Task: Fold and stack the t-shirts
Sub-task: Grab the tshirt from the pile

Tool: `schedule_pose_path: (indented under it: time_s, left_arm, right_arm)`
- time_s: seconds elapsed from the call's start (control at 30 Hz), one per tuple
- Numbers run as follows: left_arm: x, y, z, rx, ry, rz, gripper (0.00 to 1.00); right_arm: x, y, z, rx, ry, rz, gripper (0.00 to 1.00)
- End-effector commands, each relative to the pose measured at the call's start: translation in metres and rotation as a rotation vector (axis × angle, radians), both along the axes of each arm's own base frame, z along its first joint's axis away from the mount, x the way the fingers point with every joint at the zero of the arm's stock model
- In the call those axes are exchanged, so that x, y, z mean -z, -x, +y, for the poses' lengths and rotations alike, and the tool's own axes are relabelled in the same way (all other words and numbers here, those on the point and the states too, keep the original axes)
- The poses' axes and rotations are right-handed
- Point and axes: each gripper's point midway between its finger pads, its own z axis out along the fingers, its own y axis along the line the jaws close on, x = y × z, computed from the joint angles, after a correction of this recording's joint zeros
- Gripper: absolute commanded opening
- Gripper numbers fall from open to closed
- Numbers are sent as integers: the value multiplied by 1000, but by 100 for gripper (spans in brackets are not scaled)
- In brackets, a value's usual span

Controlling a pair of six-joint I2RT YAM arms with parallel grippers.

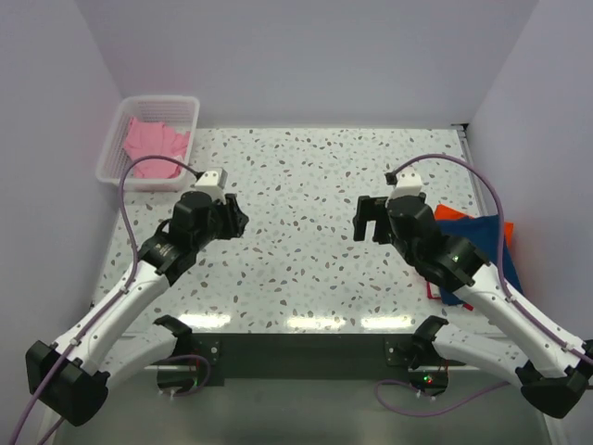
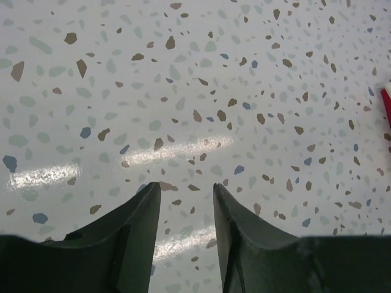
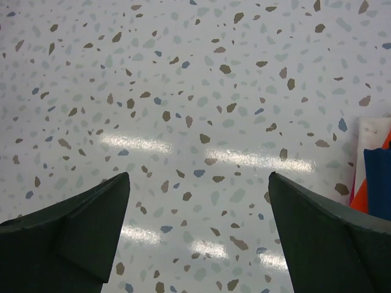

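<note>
Both empty above table [image 1: 306,176] | left jaws narrowly parted | right jaws wide

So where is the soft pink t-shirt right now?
In the top view, the light pink cloth t-shirt lies inside the white plastic mesh basket at the far left corner of the table, beyond the left gripper.

pink t-shirt [image 1: 156,144]: crumpled in basket [image 1: 167,97], far left | navy t-shirt [image 1: 477,230]: folded, atop orange-red t-shirt [image 1: 448,212], right edge

Bright, even overhead light. Streaked glare bands on the glossy speckled white desk [image 2: 177,149]. Shadows faint, focus sharp.
</note>
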Motion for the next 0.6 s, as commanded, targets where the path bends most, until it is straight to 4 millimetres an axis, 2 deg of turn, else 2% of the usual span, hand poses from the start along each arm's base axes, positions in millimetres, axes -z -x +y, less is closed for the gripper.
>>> schedule_pose_path:
  time_s: [0.0, 0.07, 0.1, 0.17, 0.23, 0.27, 0.3, 0.33, 0.37, 0.4, 0.43, 0.47, 0.5, 0.53, 0.57]
  left_arm:
    - [-34, -21, -5, -43, 64, -83, 45]
    - [-38, -28, -3, -67, 54, -87, 46]
    - [-36, -38, -2, -100, 33, -78, 48]
    - [-46, -46, 2, -138, 26, -100, 52]
    - [-56, -66, 9, -210, -2, -122, 58]
    - [-50, -77, 11, -239, -26, -107, 60]
    - [-65, -90, 22, -286, -23, -133, 64]
    - [-68, -101, 31, -331, -32, -141, 66]
    - [-57, -115, 39, -365, -50, -110, 67]
    - [-70, -132, 63, -441, -36, -125, 71]
    - [-67, -142, 75, -468, -34, -108, 72]
    - [-54, -156, 87, -500, -50, -74, 73]
    - [-64, -169, 111, -562, -51, -90, 75]
    - [-61, -176, 125, -602, -69, -74, 77]
    - [-44, -188, 137, -628, -100, -33, 78]
  right_arm:
    - [-7, -5, 8, -39, -1, -35, 99]
    - [-7, -5, 11, -56, 0, -35, 99]
    - [-3, -6, 11, -60, 19, -29, 99]
    - [-1, -6, 12, -67, 24, -23, 99]
    - [3, -7, 14, -75, 32, -10, 99]
    - [5, -6, 19, -95, 28, 1, 98]
    - [9, -7, 22, -107, 30, 15, 98]
    - [11, -7, 25, -116, 29, 27, 99]
    - [11, -6, 28, -129, 29, 36, 98]
    - [14, -4, 31, -149, 28, 52, 99]
    - [18, -5, 33, -154, 35, 68, 99]
    - [19, -4, 34, -160, 39, 76, 99]
    - [21, -3, 35, -167, 36, 82, 99]
    - [22, -2, 36, -173, 32, 83, 99]
    - [22, -2, 37, -181, 29, 82, 99]
